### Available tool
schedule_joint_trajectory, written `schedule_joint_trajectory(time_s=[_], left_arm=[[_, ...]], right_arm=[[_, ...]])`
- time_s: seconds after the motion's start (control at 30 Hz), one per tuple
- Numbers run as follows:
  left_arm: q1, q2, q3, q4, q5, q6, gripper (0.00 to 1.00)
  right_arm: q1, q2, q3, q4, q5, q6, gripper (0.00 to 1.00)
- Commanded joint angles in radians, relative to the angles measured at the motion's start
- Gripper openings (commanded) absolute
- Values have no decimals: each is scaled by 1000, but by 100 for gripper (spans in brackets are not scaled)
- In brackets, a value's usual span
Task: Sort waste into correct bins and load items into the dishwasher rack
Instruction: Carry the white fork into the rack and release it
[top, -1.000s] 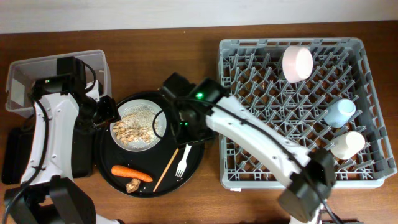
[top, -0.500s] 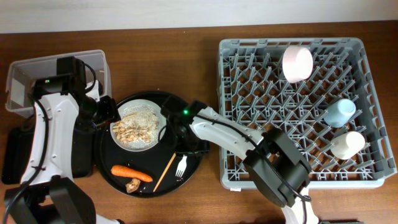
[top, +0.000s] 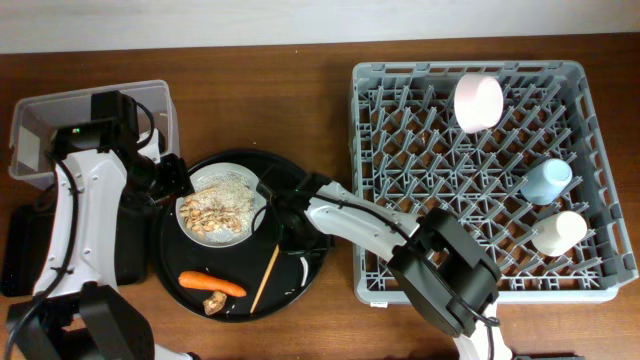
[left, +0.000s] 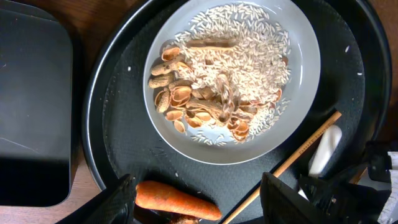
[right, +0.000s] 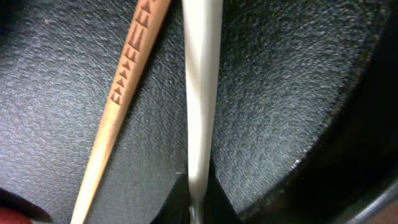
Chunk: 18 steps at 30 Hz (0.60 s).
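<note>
My right gripper (top: 296, 240) is down on the round black tray (top: 185, 262) and shut on the white fork (right: 200, 93), whose handle is pinched between its jaws (right: 199, 186). The wooden chopstick (right: 124, 93) lies just left of the fork. The white plate (top: 254, 190) with rice and brown scraps sits on the tray. An orange carrot (top: 210, 283) lies below it. My left gripper (top: 168, 180) hovers open by the plate's left edge, its fingers (left: 118, 199) either side of the carrot (left: 177, 200) in the wrist view. The grey dishwasher rack (top: 370, 180) holds a pink bowl (top: 478, 100), blue cup (top: 548, 181) and cream cup (top: 560, 232).
A clear plastic tub (top: 150, 95) stands at the back left. A shallow black tray (left: 31, 112) lies left of the round tray, partly under my left arm. A brown food scrap (top: 215, 300) rests beside the carrot.
My right gripper dropped onto the fork and shut on its handle. The left arm has not moved.
</note>
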<state>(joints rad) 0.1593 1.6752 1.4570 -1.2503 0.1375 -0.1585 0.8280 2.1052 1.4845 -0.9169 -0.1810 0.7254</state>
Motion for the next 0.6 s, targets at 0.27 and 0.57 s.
schedule_joint_trajectory(time_s=[0.27, 0.57], left_arm=[[3, -26, 4, -3, -4, -5, 63], [3, -26, 4, -4, -4, -5, 63]], right_arm=[[-246, -331, 122, -348, 194, -153, 4], [-293, -330, -108, -213, 209, -149, 4]])
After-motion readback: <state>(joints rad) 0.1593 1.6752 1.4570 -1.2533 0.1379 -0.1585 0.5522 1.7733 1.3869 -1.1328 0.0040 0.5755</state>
